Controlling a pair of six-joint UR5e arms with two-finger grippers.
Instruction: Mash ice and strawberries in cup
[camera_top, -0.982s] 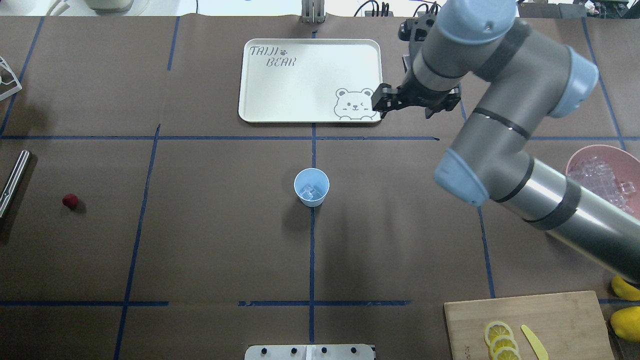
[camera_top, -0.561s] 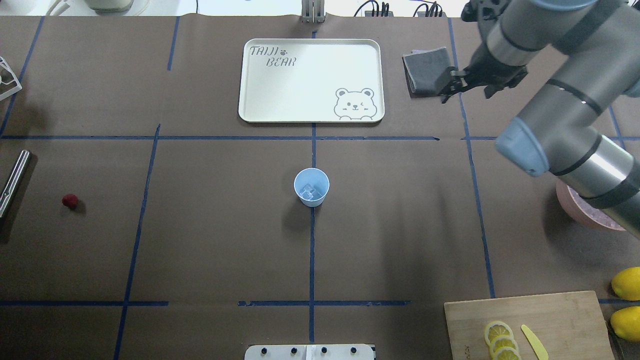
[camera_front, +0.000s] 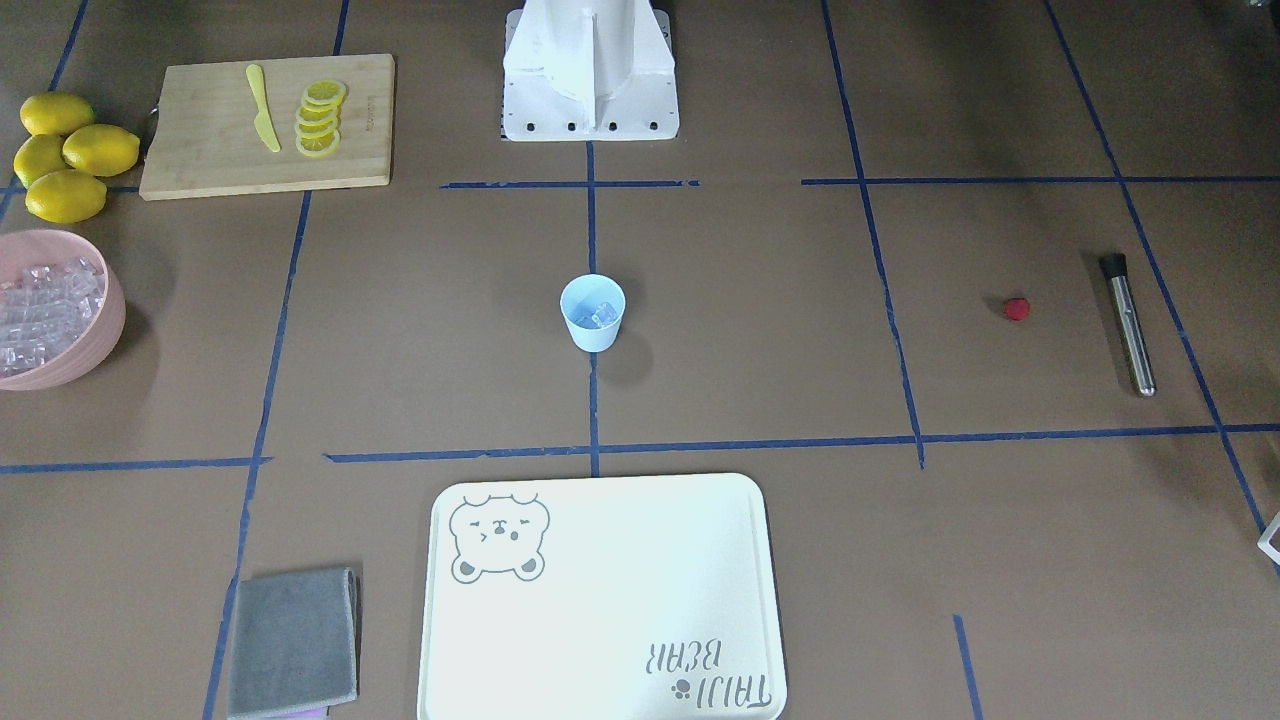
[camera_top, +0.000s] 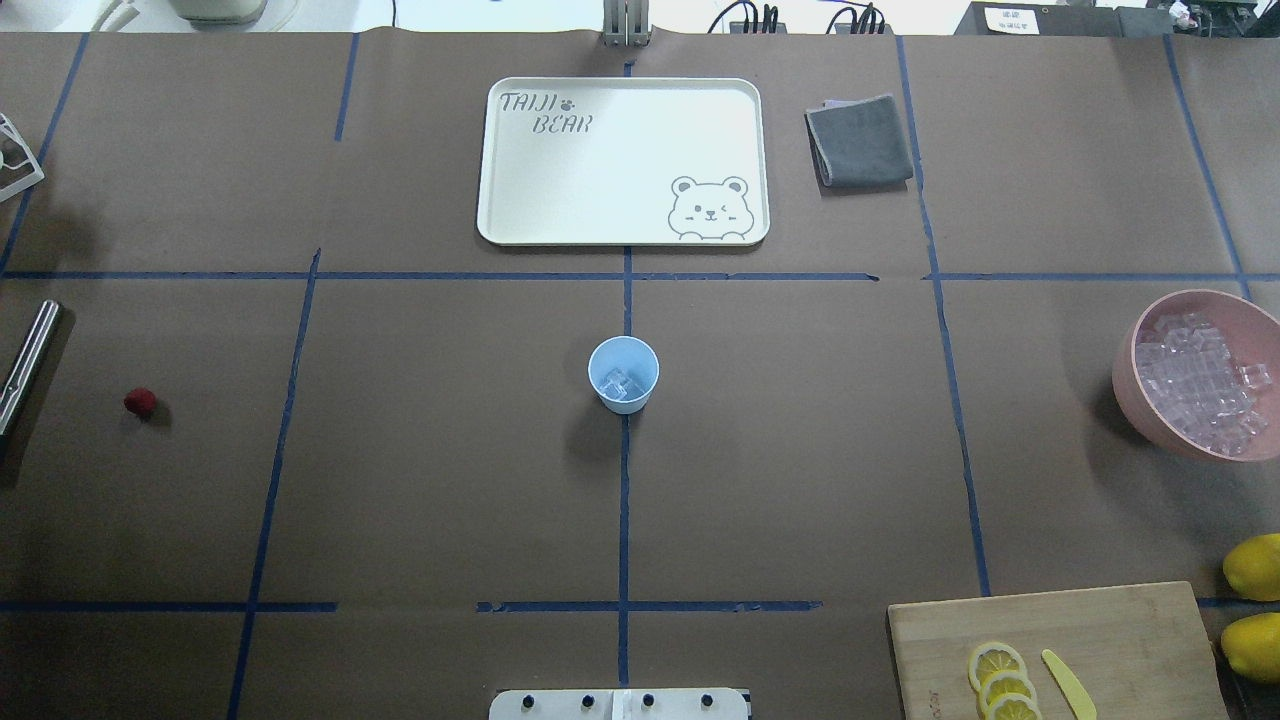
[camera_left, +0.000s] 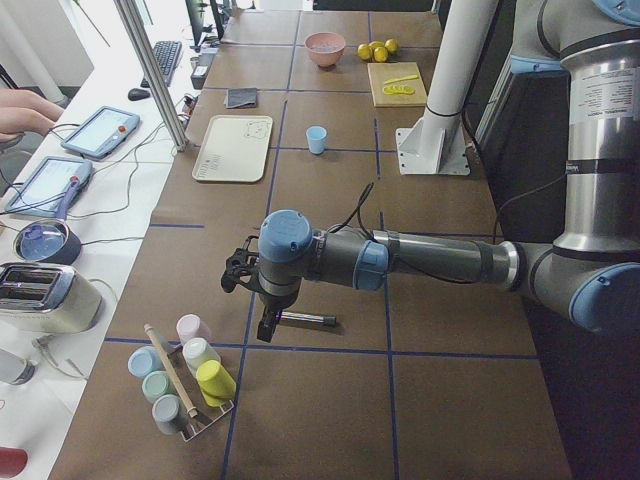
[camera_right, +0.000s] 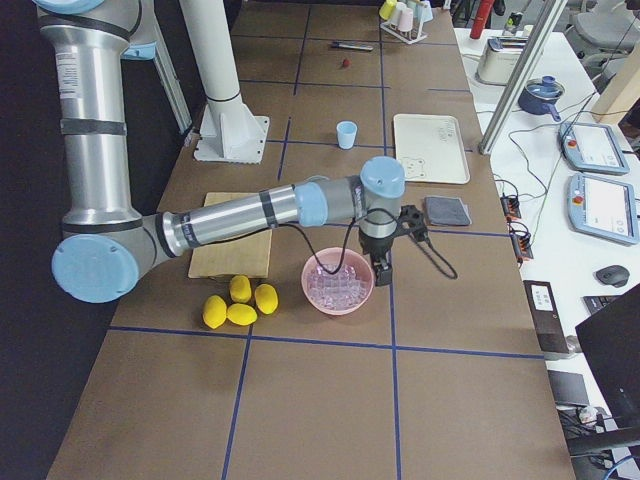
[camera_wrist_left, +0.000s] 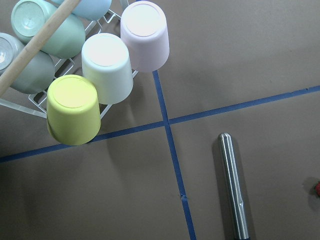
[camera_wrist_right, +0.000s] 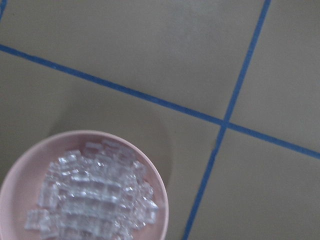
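The light blue cup (camera_top: 623, 373) stands upright at the table's middle with a few clear ice cubes (camera_top: 620, 383) inside; it also shows in the front view (camera_front: 593, 312). More ice (camera_top: 1200, 385) fills the pink bowl (camera_top: 1135, 400) at the right. The small red strawberry (camera_top: 140, 402) lies alone at the far left, near a steel rod (camera_top: 28, 362). My left gripper (camera_left: 266, 326) hangs over that rod; I cannot tell its state. My right gripper (camera_right: 381, 270) hovers by the bowl's rim; I cannot tell its state. Neither wrist view shows fingers.
A cream tray (camera_top: 500, 225) and a folded grey cloth (camera_top: 860, 140) lie at the far side. A wooden board (camera_top: 1120, 620) with lemon slices and a yellow knife, and whole lemons (camera_top: 1252, 566), sit near right. A rack of cups (camera_wrist_left: 100, 65) stands at the left end.
My right arm has swung from over the tray's corner past the grey cloth and out of the overhead view. The pink bowl now shows uncovered. Cup, ice and strawberry have not moved.
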